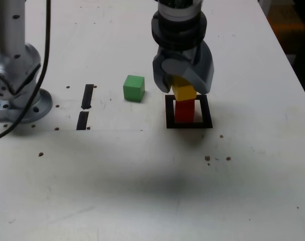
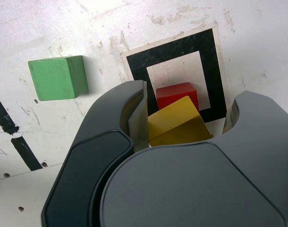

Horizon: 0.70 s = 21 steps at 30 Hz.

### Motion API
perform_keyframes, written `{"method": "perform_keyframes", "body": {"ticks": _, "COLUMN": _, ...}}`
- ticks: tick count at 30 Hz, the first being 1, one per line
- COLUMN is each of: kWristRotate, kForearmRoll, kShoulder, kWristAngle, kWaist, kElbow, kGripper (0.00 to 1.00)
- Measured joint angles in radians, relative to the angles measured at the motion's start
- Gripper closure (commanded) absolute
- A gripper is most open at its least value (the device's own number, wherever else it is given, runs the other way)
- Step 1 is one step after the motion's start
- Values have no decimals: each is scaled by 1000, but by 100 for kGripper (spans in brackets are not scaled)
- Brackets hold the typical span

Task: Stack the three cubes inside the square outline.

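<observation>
Pincer [image 2: 186,105] around (tilted) yellow cube [image 2: 177,124]

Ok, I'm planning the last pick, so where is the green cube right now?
In the exterior view, the green cube sits on the table left of the square outline, right of the two black strips.

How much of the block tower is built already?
The red cube is down inside the square outline, so the bottom looks done. The yellow cube is held in the gripper's jaws; it sits crooked over the red one, and I can't tell if it's resting flat. The green cube is left, outside the outline.
</observation>
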Motion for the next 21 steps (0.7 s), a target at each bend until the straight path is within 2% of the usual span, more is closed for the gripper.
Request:
{"method": "perform_keyframes", "body": {"ticks": 11, "kWristRotate": 8, "kForearmRoll": -25, "kShoulder": 23, "kWristAngle": -25, "kWaist": 0, "kElbow": 5, "kGripper": 83}}
{"method": "perform_keyframes", "body": {"ticks": 21, "kWristRotate": 8, "kForearmRoll": -29, "kShoulder": 37, "kWristAngle": -29, "kWaist": 8, "kElbow": 17, "kGripper": 79}}
